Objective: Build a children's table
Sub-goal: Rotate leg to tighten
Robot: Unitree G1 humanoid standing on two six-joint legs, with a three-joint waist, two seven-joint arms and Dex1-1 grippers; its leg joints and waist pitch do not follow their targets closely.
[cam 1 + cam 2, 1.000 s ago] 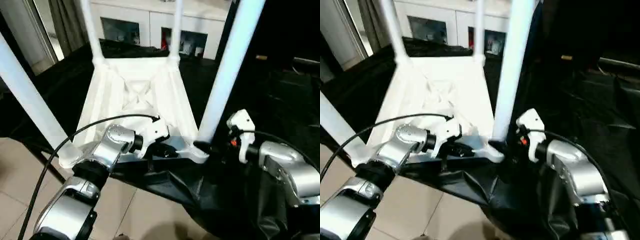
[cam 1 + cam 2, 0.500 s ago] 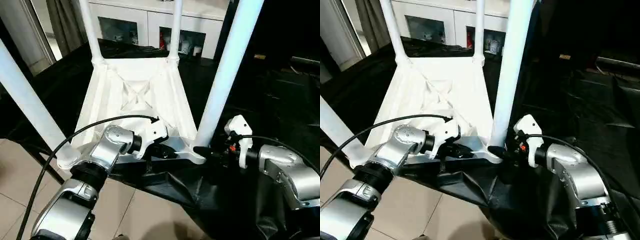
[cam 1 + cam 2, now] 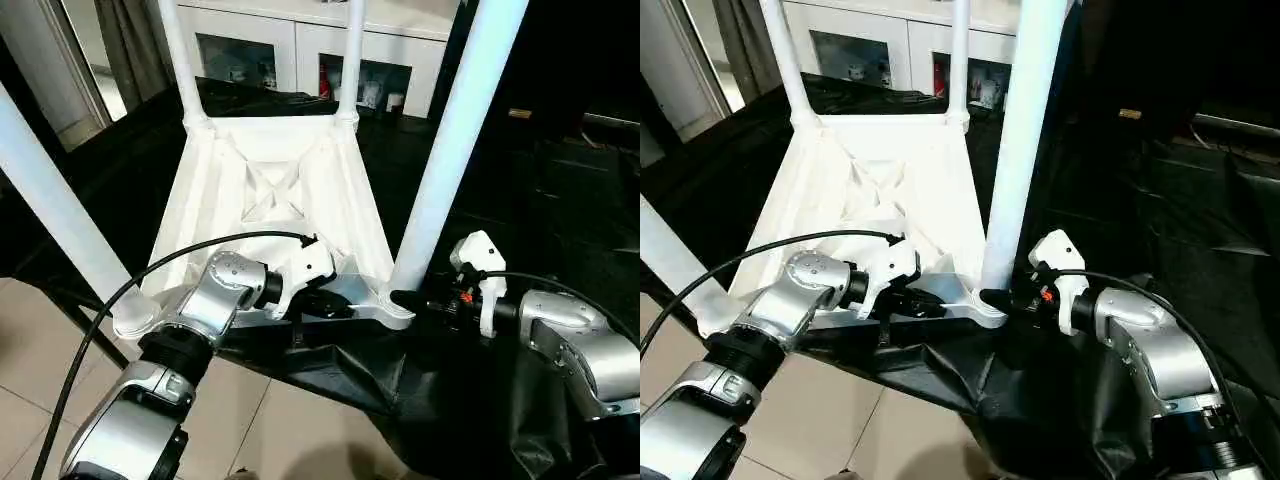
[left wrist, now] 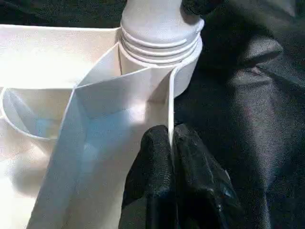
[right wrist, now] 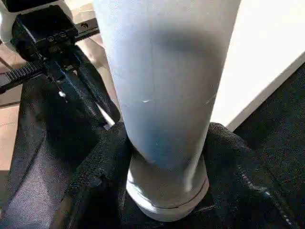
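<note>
Right gripper (image 5: pixel 164 167) is hugging the near white tube leg (image 3: pixel 450 150); left gripper (image 4: pixel 170 157) is pinching the upturned white plastic tabletop's rim (image 4: pixel 169 109). Twist gently, keeping it upright.

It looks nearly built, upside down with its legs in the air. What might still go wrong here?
The right gripper has its fingers around the base of the near leg; a skewed squeeze or twist might tilt it in its socket. The left gripper pinches only a thin rib of the tabletop, so that hold may slip. The tabletop's near edge sits at the edge of the black cloth; it might slide off.
</note>
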